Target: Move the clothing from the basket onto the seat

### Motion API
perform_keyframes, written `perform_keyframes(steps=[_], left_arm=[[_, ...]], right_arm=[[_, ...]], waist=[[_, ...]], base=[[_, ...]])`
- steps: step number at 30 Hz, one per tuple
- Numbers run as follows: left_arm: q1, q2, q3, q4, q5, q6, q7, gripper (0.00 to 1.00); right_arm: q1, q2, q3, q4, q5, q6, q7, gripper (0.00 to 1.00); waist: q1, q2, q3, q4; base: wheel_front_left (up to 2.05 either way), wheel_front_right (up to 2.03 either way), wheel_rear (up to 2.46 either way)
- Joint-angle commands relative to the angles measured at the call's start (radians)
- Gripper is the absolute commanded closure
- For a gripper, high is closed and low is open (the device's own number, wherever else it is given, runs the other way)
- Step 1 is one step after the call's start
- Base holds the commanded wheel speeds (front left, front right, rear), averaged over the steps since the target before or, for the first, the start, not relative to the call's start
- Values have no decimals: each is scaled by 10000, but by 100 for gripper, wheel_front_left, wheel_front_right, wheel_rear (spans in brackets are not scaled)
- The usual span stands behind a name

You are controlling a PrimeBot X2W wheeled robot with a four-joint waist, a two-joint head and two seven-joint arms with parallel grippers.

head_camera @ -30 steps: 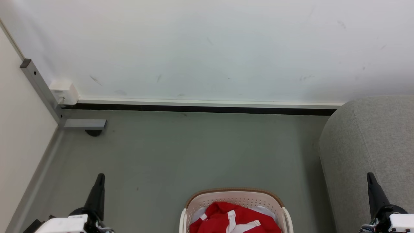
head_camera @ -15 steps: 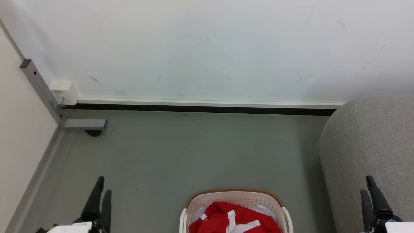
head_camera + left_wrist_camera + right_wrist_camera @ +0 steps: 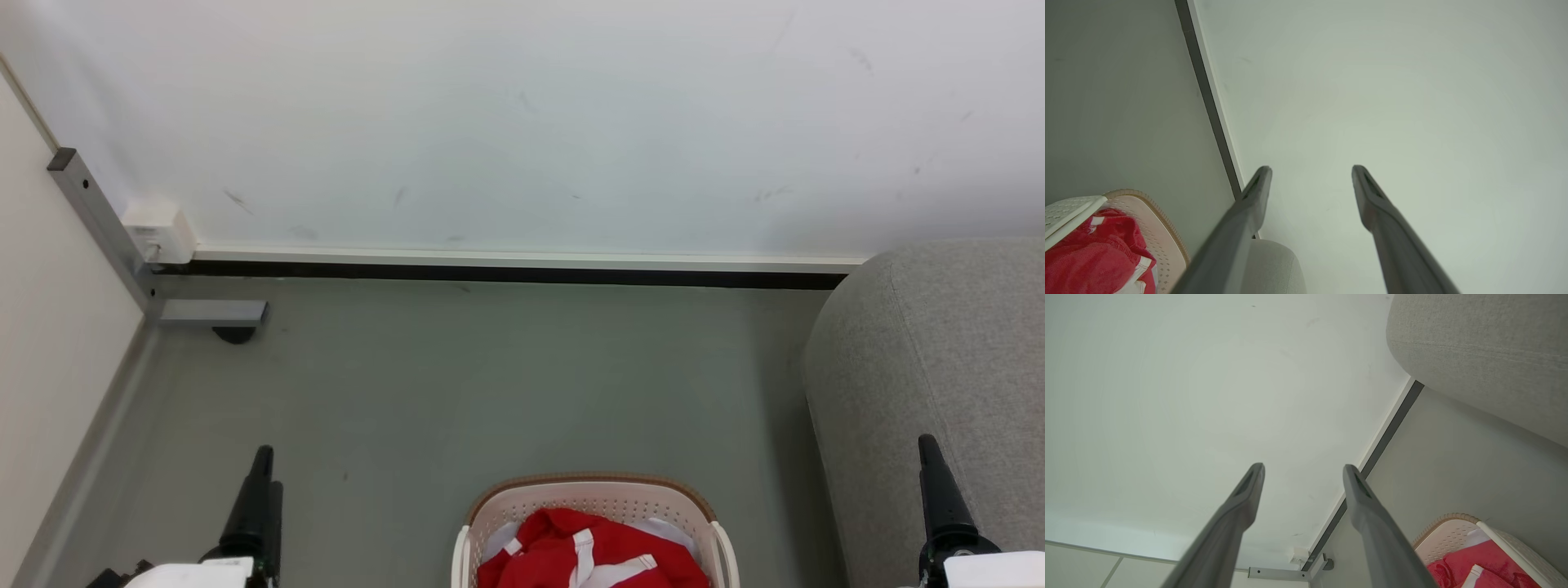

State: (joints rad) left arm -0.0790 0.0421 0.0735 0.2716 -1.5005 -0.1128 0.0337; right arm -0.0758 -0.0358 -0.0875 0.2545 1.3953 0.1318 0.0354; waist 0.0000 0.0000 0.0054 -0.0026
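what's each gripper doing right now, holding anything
left gripper: open, holding nothing
right gripper: open, holding nothing

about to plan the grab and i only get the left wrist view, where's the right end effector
observer: The right end effector is at the head view's lower right, showing against the grey seat.
operator: open or shut
observer: Open. Its own wrist view shows the two fingers apart with nothing between them.
operator: where's the basket from the seat
observer: The basket stands on the robot's left of the seat, with a strip of floor between them.
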Motion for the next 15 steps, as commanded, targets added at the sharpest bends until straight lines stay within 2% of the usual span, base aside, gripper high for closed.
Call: perform_keyframes(steps=[1,15], left_arm=[[-184,59,-44,-237,391,76,-103,0],[-65,70,-586,-774,3130,707,-669,0]], right_arm=[[-72,-111,49,-272,-573,-3,-116,0],[128,-138,406,-851,-3922,-5,-686,0]], waist=[[0,0,5,-6],[0,0,11,-42]], base=[[0,0,0],[0,0,0]])
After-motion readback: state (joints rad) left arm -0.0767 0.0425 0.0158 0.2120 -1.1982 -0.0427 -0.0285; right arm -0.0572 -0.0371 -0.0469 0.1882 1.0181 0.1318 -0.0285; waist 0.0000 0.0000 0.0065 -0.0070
